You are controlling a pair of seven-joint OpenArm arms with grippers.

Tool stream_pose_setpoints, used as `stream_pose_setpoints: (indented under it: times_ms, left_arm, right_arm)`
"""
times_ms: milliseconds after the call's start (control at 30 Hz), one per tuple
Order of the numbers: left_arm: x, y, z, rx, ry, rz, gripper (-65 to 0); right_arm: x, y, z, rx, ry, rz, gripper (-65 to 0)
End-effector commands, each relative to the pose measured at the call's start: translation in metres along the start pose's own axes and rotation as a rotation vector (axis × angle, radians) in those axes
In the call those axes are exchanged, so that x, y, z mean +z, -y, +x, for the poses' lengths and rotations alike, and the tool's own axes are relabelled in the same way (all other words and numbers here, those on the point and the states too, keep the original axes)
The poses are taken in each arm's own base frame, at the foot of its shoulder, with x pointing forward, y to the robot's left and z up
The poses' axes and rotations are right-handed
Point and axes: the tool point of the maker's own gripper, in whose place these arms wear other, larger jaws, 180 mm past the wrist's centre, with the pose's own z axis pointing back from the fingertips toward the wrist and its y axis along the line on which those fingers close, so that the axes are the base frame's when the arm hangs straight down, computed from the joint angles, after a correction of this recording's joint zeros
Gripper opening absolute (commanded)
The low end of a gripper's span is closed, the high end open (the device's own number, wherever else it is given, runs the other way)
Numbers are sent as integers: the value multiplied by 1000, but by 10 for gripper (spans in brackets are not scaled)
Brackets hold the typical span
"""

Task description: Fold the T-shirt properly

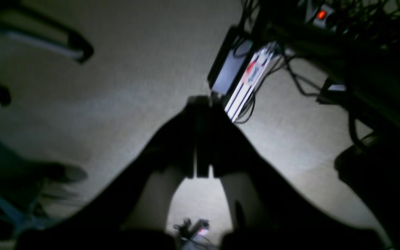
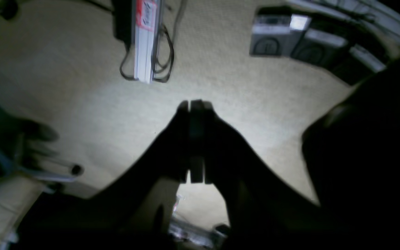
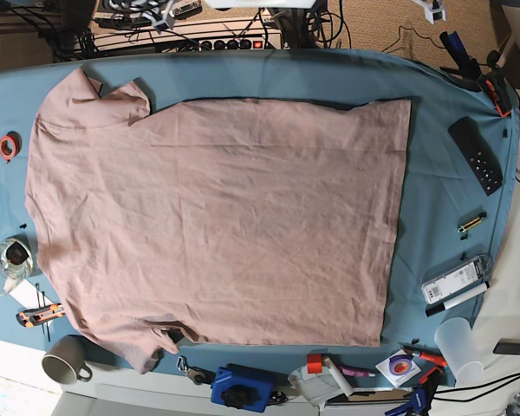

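Across the middle of the teal table cloth [image 3: 433,186], the T-shirt [image 3: 217,230] lies spread flat, collar end toward the base view's left, hem toward its right, sleeves at the upper-left and lower-left corners. No fold is made yet. The fabric is wrinkled and thin-looking; I judge it light, limp and not slippery on the cloth, so it will sag and drag if lifted from one point. I would take it at two edge points at once, pinching only the shirt's layers and not the cloth beneath: the hem corners at the right, or a sleeve and the matching hem corner.

My left gripper [image 1: 200,104] is clenched on nothing, and its camera shows only carpet floor [image 1: 134,69] and cabling. My right gripper [image 2: 196,104] is likewise pressed shut and empty above the same floor. Only the tips of both arms appear at the base view's top edge, so both are well apart from the shirt.

Clutter rings the shirt: a mug [image 3: 66,361] near the lower sleeve, a red tape roll [image 3: 7,146] at the left, a remote control [image 3: 476,155] at the right.
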Motion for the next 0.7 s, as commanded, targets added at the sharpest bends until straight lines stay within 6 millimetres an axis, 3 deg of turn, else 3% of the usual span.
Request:
stream_pose_setpoints:
  times_ms: [0, 133, 300, 500, 667]
  left_arm:
    - [6, -7, -5, 10, 0, 4, -650]
    - [18, -13, -15, 2, -19, 12, -650]
    - [48, -20, -15, -23, 0, 18, -650]
    - [99, -30, 5, 6, 58, 12, -650]
    - [147, -29, 30, 20, 116, -78, -650]
  right_arm:
    - [9, 3, -5, 19, 8, -4, -650]
    - [37, -2, -13, 32, 37, -8, -650]
    - [82, 6, -13, -108, 98, -21, -650]
    - [153, 39, -5, -246, 180, -80, -650]
    - [217, 56, 20, -258, 321, -67, -650]
